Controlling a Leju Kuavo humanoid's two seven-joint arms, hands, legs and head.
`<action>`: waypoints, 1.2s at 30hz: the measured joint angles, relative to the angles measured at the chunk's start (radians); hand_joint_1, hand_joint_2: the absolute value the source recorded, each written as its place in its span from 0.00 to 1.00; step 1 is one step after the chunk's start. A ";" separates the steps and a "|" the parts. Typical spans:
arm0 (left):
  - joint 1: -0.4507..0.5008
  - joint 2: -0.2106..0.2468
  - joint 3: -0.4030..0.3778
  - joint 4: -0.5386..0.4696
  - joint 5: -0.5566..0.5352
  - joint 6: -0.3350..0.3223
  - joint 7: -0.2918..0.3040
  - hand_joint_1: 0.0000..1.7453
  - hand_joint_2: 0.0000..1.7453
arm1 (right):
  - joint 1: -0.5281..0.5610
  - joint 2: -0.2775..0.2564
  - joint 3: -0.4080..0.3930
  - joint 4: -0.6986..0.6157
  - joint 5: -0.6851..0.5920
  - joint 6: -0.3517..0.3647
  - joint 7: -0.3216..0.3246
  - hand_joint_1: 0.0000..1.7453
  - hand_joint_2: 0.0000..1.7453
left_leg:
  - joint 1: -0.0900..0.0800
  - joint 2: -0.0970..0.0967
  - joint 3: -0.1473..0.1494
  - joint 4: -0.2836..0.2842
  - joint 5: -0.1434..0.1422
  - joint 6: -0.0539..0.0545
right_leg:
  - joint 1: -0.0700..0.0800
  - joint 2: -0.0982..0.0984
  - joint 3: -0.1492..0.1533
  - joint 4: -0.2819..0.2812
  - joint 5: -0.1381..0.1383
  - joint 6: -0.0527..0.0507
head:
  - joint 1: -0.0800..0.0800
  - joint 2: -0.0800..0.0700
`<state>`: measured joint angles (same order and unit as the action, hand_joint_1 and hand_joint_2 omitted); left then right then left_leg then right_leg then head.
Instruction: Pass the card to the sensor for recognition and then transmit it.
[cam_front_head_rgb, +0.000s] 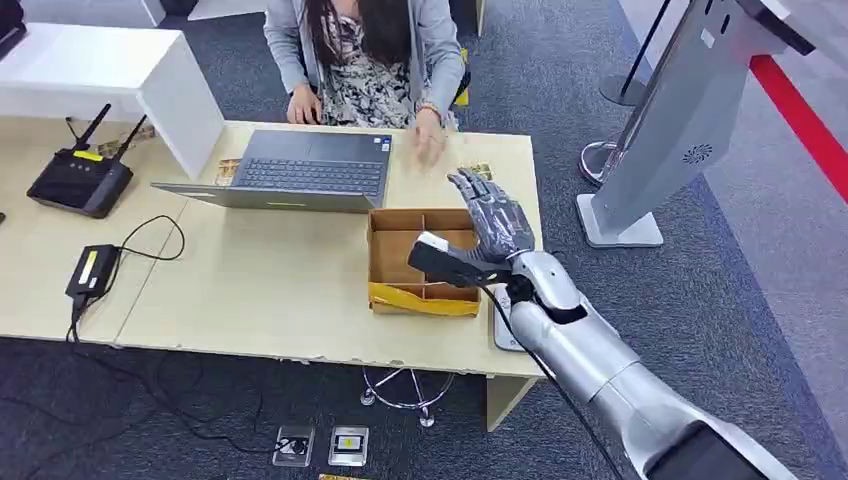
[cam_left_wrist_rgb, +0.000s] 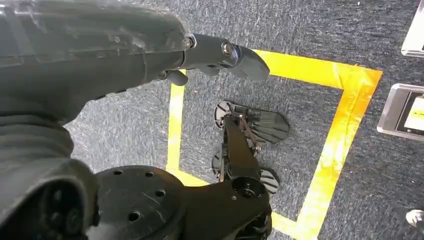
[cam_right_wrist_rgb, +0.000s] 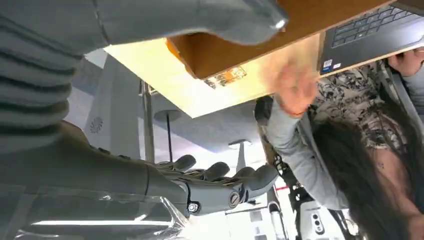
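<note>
Desk (cam_front_head_rgb: 250, 290): right hand (cam_front_head_rgb: 492, 222), fingers apart and empty, is hovering by box (cam_front_head_rgb: 420, 262); no card held, whole task apparently remaining.

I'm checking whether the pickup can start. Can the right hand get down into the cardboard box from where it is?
Probably yes. The right hand is open, holding nothing, above the far right part of the cardboard box, whose top is open. The person's hand is on the table beyond the box, not over it.
</note>
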<state>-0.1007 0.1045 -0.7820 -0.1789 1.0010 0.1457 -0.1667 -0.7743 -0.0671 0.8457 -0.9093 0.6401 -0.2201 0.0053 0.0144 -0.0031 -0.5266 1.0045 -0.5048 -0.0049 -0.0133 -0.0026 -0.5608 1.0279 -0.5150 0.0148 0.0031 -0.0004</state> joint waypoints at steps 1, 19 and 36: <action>0.000 0.001 0.000 0.000 0.002 0.001 0.000 0.00 0.00 | 0.016 -0.016 -0.002 -0.053 -0.002 0.011 0.018 0.00 1.00 | 0.000 0.000 0.000 0.000 0.000 0.000 | 0.000 0.000 0.000 0.000 0.000 0.000 | 0.000 0.000; 0.000 0.000 0.001 0.000 0.032 0.063 0.013 0.00 0.00 | 0.265 -0.156 0.005 -0.604 -0.026 0.037 0.246 0.00 1.00 | 0.000 0.001 -0.001 0.000 0.000 0.000 | 0.000 0.001 0.000 0.000 0.000 0.000 | -0.001 0.000; -0.004 -0.021 0.000 0.000 0.032 0.071 0.031 0.00 0.00 | 0.361 -0.120 0.050 -0.598 0.325 0.042 0.285 0.00 1.00 | 0.000 0.001 -0.001 0.000 0.000 0.000 | 0.000 0.001 0.000 0.000 0.000 0.000 | 0.000 0.000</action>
<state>-0.1048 0.0835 -0.7816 -0.1793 1.0330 0.2167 -0.1354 -0.4132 -0.1869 0.8953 -1.5072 0.9655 -0.1778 0.2899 0.0145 -0.0023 -0.5273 1.0041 -0.5050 -0.0050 -0.0132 -0.0017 -0.5612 1.0277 -0.5151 0.0146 0.0027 0.0000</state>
